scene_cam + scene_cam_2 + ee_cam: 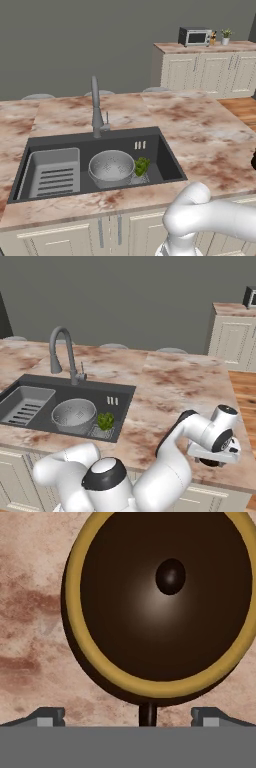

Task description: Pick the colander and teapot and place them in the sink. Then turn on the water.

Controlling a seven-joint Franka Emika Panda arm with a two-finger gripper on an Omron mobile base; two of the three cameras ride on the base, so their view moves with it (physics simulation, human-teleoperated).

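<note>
- Teapot [165,602] — dark brown, gold rim, small knob on the lid; stands on the pinkish marble counter [210,135], directly under the hand.
- Gripper [128,716] — jaws spread wide, one fingertip [47,716] on each side of the thin part sticking out from the pot, nothing grasped.
- Colander [111,166] — upright inside the sink [165,155], beside a green leafy bunch [142,166] and a grey ribbed tray [52,172].
- Tap [96,107] — at the sink's back rim.

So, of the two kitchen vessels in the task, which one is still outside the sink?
The teapot: dark brown with a gold rim, it stands on the marble counter beneath the open jaws. The silver colander already sits inside the sink.
</note>
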